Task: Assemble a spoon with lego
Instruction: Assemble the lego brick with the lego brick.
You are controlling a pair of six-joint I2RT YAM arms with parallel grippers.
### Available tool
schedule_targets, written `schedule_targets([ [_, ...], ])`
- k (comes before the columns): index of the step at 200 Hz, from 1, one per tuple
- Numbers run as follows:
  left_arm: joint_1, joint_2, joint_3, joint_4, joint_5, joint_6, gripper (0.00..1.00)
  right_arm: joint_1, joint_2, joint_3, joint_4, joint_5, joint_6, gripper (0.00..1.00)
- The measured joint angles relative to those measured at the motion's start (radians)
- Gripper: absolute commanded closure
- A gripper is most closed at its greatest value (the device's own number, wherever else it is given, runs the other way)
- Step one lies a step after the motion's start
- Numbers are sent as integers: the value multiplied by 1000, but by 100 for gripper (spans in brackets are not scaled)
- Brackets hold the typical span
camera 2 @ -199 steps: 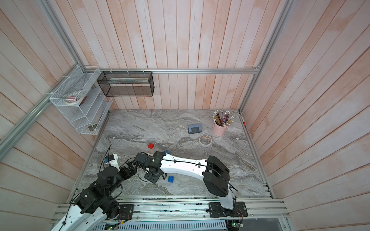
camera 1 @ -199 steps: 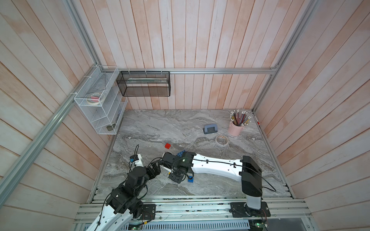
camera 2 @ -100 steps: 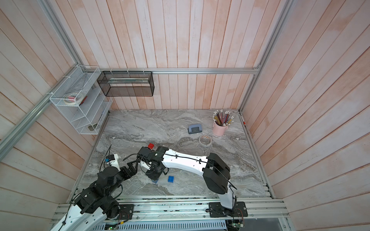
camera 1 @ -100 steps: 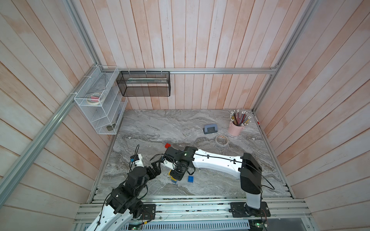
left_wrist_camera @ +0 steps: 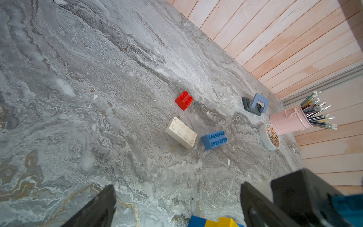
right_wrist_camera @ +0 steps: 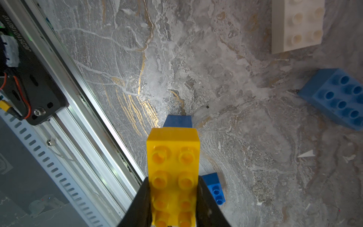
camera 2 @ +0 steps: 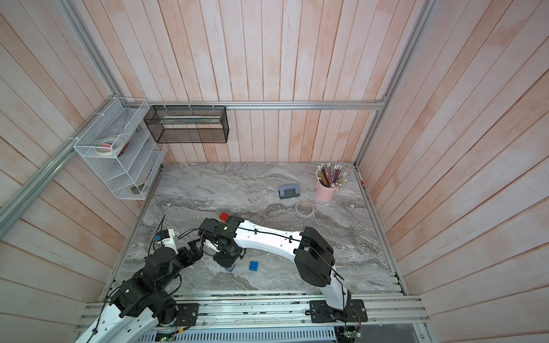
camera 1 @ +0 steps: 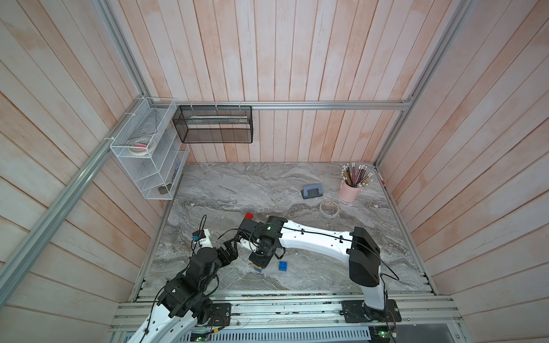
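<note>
My right gripper points down near the table's front edge, shut on a long yellow brick. A blue brick lies on the table under the yellow brick's far end. A smaller blue brick lies just beside it. A white brick, a long blue brick and a red brick lie loose further back. In both top views the right arm hides the white and long blue bricks. My left gripper is open and empty, just left of the held brick.
At the back right are a grey-blue hole punch, a tape roll and a pink pencil cup. The aluminium front rail runs close to the held brick. A white wire rack and a black mesh basket hang on the walls.
The right arm's wrist has swung back towards the red brick and now covers the long blue brick in the top views. Its gripper stays by the smaller blue brick. The left arm is unchanged.
</note>
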Motion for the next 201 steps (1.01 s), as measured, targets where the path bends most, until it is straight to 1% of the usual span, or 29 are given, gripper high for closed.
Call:
schedule_targets([
  [110,-5,-14,0,-10,-3,0,0,8,11,10,-9,17,26,96],
  [132,-8,-16,0,-11,-3,0,0,9,11,13,-11,20,38,93],
  [177,-11,-24,0,-16,-3,0,0,19,15,23,-18,45,77,81],
  [201,-12,-33,0,-16,-3,0,0,27,17,28,-21,65,101,79],
])
